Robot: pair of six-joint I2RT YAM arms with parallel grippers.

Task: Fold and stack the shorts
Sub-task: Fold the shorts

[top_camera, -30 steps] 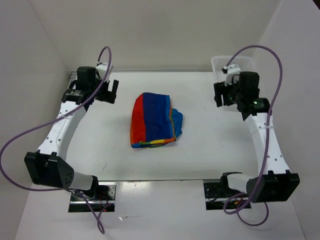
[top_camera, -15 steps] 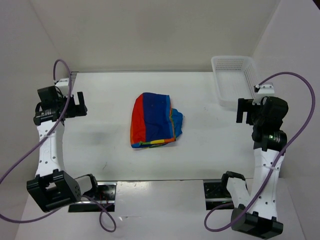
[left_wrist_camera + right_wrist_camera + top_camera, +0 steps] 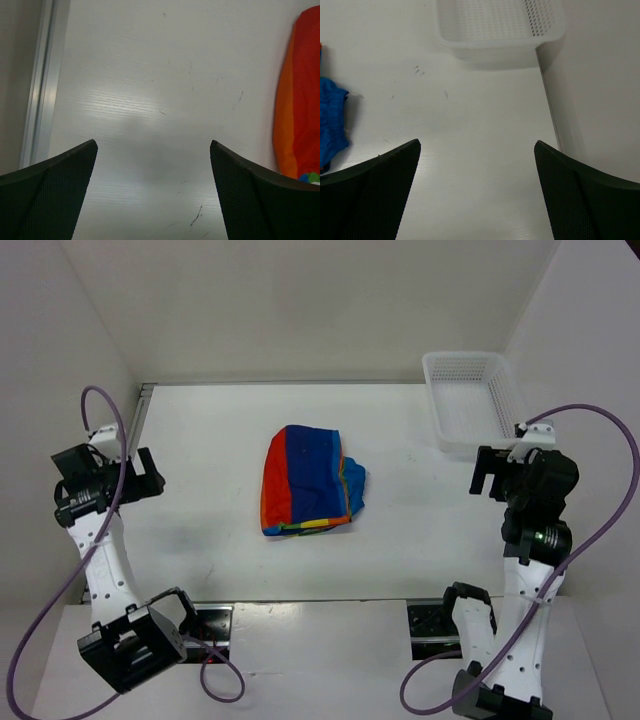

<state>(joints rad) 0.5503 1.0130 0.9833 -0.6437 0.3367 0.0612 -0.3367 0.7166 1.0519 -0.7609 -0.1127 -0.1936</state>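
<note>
White tabletop (image 3: 200, 440), folded rainbow-striped cloth shorts (image 3: 305, 480) flat on it. Left gripper (image 3: 153, 143) well left of them, fingers spread, empty. Right gripper (image 3: 477, 143) well right, likewise spread. White mesh plastic basket (image 3: 465, 400) beyond. Risk: loose blue edge snagging, fold undone.

Shorts (image 3: 305, 480) flashing broad stripes (red, orange, blue, with yellow and green at the edges); basket (image 3: 468, 405) white mesh.

Shorts (image 3: 308, 480): one pair, folded into a compact bundle, flat on the counter (image 3: 200, 500), well left of and nearer than the white mesh basket (image 3: 470, 400). Left side red with orange edge; centre blue. Yellow-green trim on near and right edges, where a blue flap protrudes.
</note>
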